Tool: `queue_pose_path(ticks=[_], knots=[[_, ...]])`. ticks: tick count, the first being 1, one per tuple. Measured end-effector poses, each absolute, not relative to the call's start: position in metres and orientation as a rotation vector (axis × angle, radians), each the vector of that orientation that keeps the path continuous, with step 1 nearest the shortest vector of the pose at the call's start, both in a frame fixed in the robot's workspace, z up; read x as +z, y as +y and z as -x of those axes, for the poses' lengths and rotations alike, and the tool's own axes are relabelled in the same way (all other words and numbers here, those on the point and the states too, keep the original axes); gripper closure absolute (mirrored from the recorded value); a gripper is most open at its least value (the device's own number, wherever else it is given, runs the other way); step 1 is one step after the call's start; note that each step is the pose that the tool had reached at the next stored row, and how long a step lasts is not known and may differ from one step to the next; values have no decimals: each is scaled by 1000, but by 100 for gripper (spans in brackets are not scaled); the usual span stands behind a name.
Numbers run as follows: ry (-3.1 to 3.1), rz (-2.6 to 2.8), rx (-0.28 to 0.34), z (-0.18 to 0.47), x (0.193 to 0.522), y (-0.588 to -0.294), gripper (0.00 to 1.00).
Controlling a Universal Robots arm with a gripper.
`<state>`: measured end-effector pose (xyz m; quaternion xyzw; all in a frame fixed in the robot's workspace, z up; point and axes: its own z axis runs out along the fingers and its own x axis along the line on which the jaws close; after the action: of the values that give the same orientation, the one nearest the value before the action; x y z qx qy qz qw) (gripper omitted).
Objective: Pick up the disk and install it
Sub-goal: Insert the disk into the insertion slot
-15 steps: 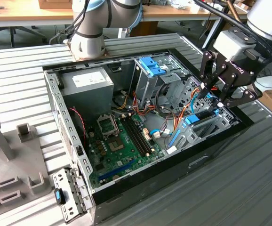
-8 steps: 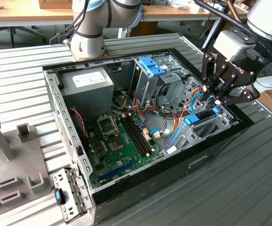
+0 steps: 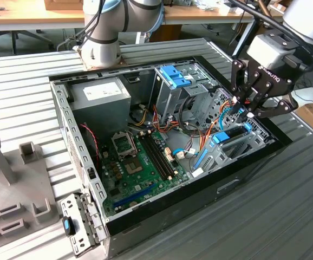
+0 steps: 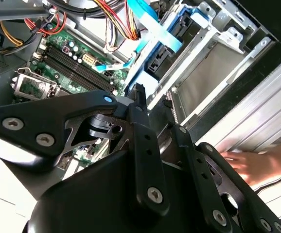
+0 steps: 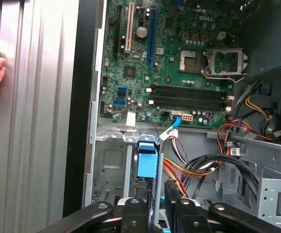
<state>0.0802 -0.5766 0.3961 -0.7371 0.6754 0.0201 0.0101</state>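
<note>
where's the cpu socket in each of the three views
Exterior view: the CPU socket sits on the green board, to the exterior view's left of the black memory slots.
First wrist view: the CPU socket is the silver-framed square right beside the memory slots.
Second wrist view: the CPU socket lies alongside the memory slots.
Shared landmark: the memory slots, next to the socket in all three.

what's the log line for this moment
gripper low over drive bay at exterior view's right | disk edge-on in bay beneath it | grip unclear | person's hand beside case
</note>
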Motion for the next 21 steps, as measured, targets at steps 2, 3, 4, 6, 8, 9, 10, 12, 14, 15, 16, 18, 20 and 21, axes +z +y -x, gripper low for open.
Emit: queue_pose_path(ticks=[2, 3, 4, 6, 8, 9, 10, 12, 14, 15, 16, 18, 20, 21], knots=[[2102, 2307, 63, -87, 396, -574, 71], [2101, 2308, 63, -90, 396, -573, 71], [2100, 2309, 63, -93, 396, -572, 71], [2096, 2313, 63, -100, 396, -570, 71], [2088, 2320, 63, -106, 396, -568, 71], [2084, 2324, 63, -107, 396, -568, 71], [2078, 2329, 63, -108, 396, -567, 71], [2067, 2339, 63, -110, 396, -566, 71], [2054, 2351, 63, -113, 396, -564, 71], [2049, 2355, 63, -114, 396, -564, 71], [2045, 2359, 63, -115, 396, -563, 71], [2032, 2370, 64, -119, 396, -560, 71], [2024, 2377, 64, -120, 396, -559, 71], [2024, 2377, 64, -120, 396, -559, 71]])
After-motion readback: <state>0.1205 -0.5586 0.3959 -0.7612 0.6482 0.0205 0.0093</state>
